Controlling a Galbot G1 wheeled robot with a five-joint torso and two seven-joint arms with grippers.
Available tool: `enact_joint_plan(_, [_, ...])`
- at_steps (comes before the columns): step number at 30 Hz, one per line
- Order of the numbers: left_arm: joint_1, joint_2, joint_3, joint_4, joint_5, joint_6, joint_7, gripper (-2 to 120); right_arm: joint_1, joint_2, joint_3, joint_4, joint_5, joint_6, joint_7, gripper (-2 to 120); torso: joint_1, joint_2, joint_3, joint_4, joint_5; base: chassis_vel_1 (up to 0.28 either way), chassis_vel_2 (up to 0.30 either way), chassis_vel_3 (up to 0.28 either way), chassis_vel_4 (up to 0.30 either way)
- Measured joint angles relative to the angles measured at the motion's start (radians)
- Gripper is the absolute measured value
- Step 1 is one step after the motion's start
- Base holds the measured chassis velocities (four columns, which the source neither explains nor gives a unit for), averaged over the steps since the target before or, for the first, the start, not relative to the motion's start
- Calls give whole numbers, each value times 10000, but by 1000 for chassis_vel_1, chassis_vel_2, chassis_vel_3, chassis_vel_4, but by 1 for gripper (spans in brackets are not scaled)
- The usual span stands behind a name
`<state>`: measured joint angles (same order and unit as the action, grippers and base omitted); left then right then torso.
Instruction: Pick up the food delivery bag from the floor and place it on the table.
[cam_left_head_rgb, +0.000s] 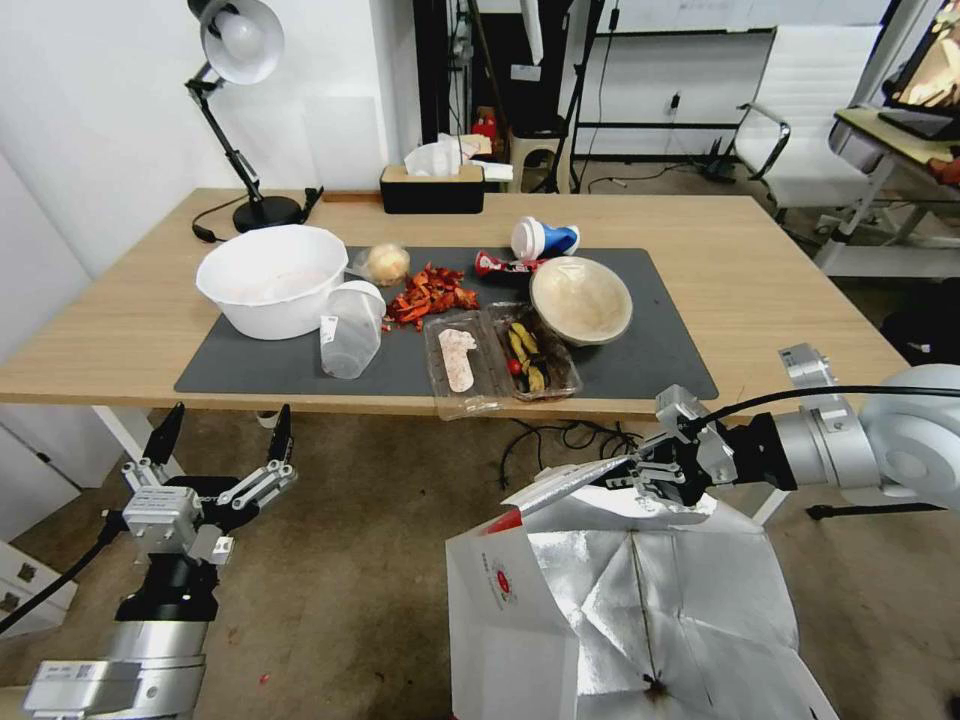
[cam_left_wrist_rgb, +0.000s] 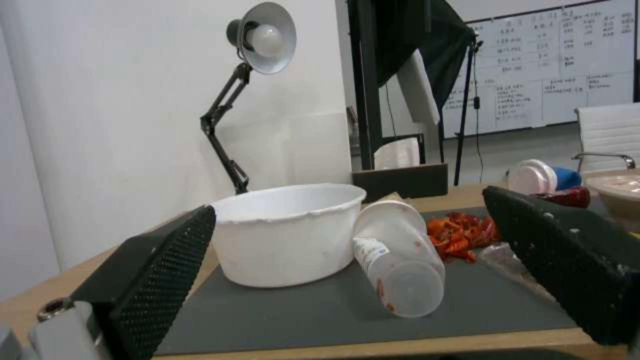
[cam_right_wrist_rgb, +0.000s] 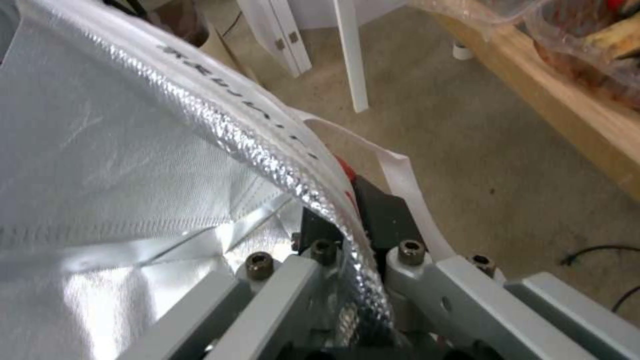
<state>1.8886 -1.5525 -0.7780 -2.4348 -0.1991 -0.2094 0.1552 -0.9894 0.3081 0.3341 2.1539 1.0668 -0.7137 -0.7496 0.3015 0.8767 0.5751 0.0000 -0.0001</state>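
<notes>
I see the bag (cam_left_head_rgb: 630, 610) low in front of the table (cam_left_head_rgb: 760, 290), mouth open and foil lining showing; whether it rests on the floor (cam_left_head_rgb: 350, 570) I cannot tell. My right gripper (cam_left_head_rgb: 645, 468) has its fingers (cam_right_wrist_rgb: 383, 220) clamped on the bag's rim. My left gripper (cam_left_head_rgb: 222, 432) hangs near the table's edge, fingers spread, holding nothing.

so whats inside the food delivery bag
Bare crinkled silver foil lining down to the creased bottom of the food delivery bag; no contents show. The near corners are hidden by its white front wall. The right tool is shut on its rim.
</notes>
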Motion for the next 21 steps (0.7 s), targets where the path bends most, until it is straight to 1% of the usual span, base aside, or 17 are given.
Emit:
enact_joint_plan(6, [25,-8,3,-51,5,-6,-9,100,-57,-22,81,30,-1,0,2,0,103,243,139,0,0,0,0,0,0])
enact_joint_plan(9, [30,1,-9,-81,-5,-8,-22,100,-122,-28,166,68,0,0,4,0,181,429,247,0,0,0,0,0,0])
enact_joint_plan(10, [30,1,-9,-81,-5,-8,-22,100,-122,-28,166,68,0,0,4,0,181,429,247,0,0,0,0,0,0])
enact_joint_plan(13, [28,3,-19,-114,-9,-8,-24,100,-172,-59,241,92,1,0,4,0,260,611,352,0,0,0,0,0,0])
enact_joint_plan(14, [28,3,-19,-114,-9,-8,-24,100,-172,-59,241,92,1,0,4,0,260,611,352,0,0,0,0,0,0])
enact_joint_plan(17, [20,1,-19,-146,-11,-4,-24,100,-175,-103,296,121,34,0,4,0,352,817,465,0,0,0,0,0,0])
enact_joint_plan(21, [23,-3,-5,-146,-11,-2,-24,100,-249,-111,366,134,41,0,4,0,405,931,527,-1,0,0,0,0,0])
